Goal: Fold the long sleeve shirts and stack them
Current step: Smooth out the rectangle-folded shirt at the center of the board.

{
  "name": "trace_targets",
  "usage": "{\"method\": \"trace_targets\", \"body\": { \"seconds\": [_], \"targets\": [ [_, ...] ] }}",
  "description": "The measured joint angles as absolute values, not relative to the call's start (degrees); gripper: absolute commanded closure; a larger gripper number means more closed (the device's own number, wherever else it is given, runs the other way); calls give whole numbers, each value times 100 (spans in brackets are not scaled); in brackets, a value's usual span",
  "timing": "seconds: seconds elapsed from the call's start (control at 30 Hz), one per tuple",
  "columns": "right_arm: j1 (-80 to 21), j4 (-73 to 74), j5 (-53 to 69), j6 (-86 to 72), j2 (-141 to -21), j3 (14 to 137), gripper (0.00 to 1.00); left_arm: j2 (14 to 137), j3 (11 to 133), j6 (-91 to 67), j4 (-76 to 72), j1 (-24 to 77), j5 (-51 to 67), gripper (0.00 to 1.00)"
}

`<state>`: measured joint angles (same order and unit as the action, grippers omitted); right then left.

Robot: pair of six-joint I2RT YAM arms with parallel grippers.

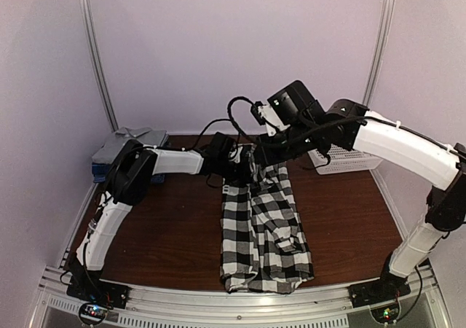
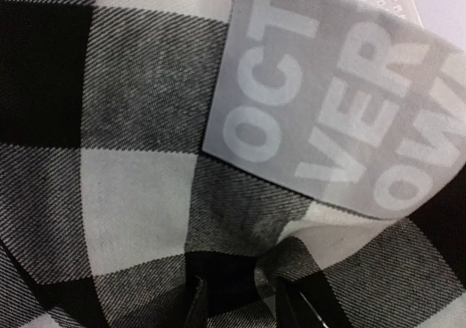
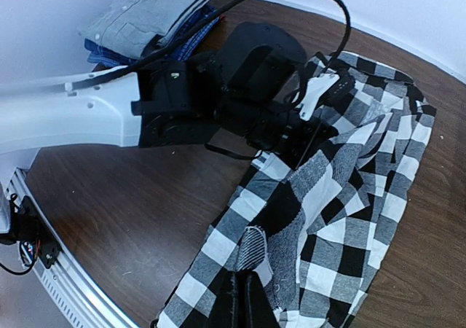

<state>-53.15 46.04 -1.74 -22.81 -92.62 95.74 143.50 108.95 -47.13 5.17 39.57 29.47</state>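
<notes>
Top external view: plaid shirt [image 1: 266, 229] lies lengthwise on the table [image 1: 167, 226]. My left tool [image 2: 240, 306] is at the cloth near its far end; my right tool clamps a raised fold. I should move both evenly, with the cloth taut.

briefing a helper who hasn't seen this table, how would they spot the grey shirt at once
Start at the brown table and go to its far left corner, where a small pile of folded shirts sits. The light grey shirt lies on top of the dark blue shirts; unlike the black-and-white plaid shirt spread mid-table, it is plain and neatly folded.
</notes>
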Motion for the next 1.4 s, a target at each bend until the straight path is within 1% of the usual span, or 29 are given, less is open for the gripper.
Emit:
{"method": "trace_targets", "body": {
  "seconds": [0.33, 0.5, 0.63, 0.93, 1.23, 1.4],
  "targets": [
    [-5994, 4495, 427, -2349, -9559, 9474, 100, 14324, 10785, -4759, 370, 3957, 2932, 67],
    [-6007, 4488, 456, -2333, -9577, 8855, 100, 14070, 10447, -4770, 336, 3951, 2777, 68],
    [-6003, 4495, 467, -2314, -9592, 8613, 100, 13734, 10116, -4772, 469, 3916, 2596, 68],
    [-6003, 4571, 495, -2206, -9592, 8471, 100, 13010, 9537, -4757, 676, 3721, 2141, 67],
    [-6018, 5022, 340, -2064, -9579, 8493, 100, 12984, 9511, -4685, 858, 3562, 2001, 70],
    [-6204, 5041, 298, -2060, -9612, 8475, 100, 12912, 9299, -4635, 919, 3496, 1925, 71]
  ]
}}
